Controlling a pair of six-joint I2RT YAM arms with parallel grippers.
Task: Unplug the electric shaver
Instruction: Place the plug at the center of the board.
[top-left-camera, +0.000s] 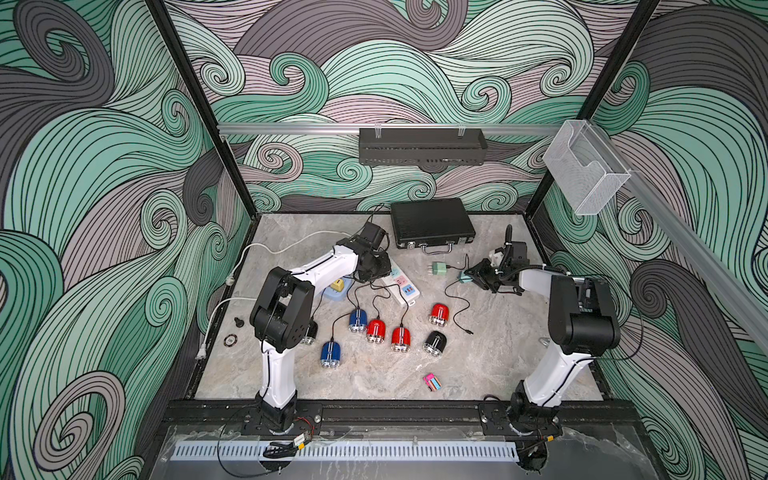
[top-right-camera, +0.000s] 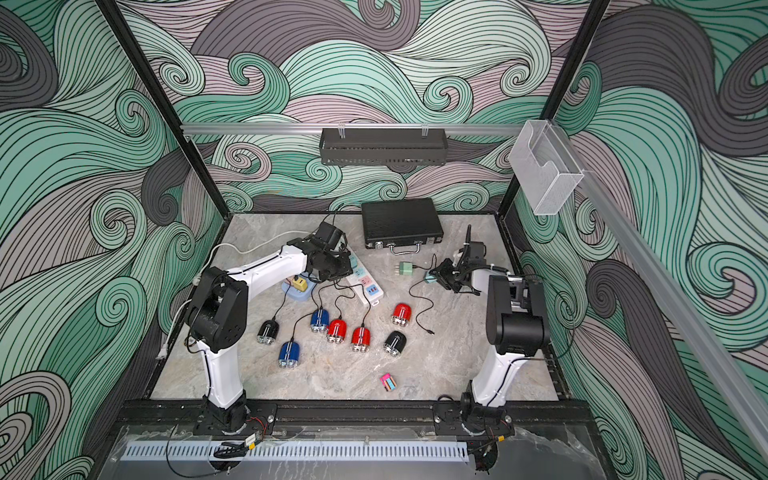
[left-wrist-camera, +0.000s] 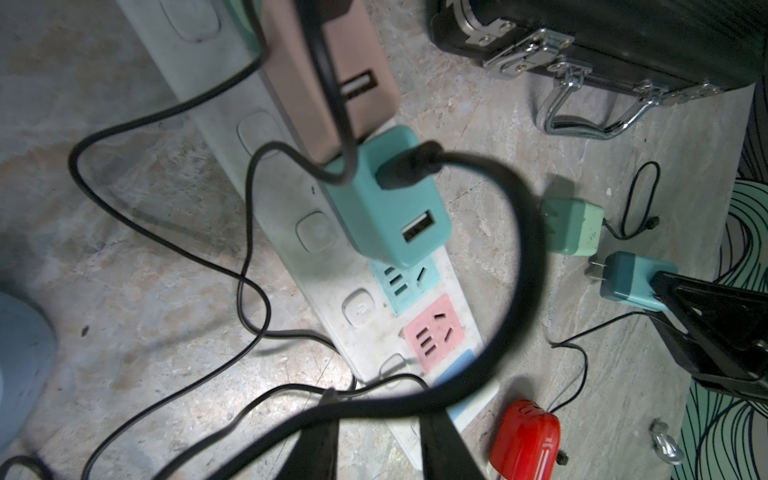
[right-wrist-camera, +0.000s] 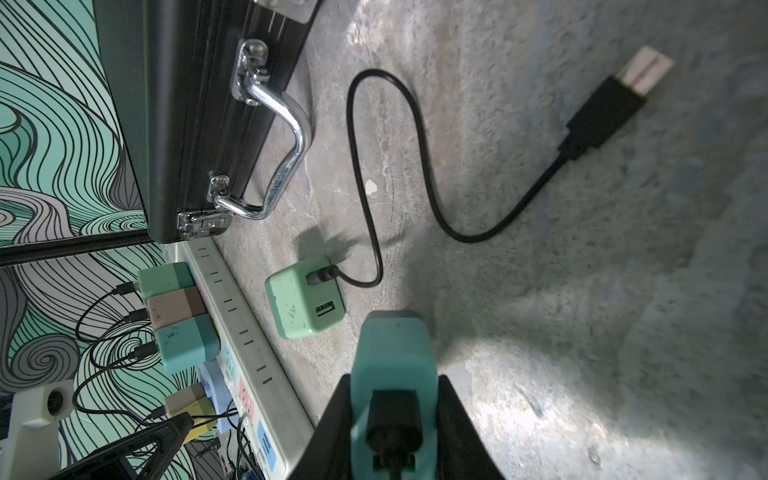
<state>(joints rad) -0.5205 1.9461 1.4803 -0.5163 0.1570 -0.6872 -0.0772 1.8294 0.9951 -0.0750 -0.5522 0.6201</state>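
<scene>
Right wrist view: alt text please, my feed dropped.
The right hand grips a teal USB charger with a black cable plugged in, over the marble tabletop. Beyond lie a mint-green charger whose cord loops to a loose USB plug, a white power strip with chargers plugged in, and a black case.

Held: teal plastic plug adapter (right-wrist-camera: 390, 340), clamped between the fingers of the right gripper (right-wrist-camera: 395, 378). Its two metal prongs (left-wrist-camera: 593, 271) are bare, out of any socket. A thin black cable (top-left-camera: 457, 309) is plugged into its rear. The white plastic power strip (top-left-camera: 401, 286) lies flat ahead of the fingertips, apart from the prongs. A red capsule-shaped shaver (top-left-camera: 439, 312) lies near the gripper, toward the table's near edge.
</scene>
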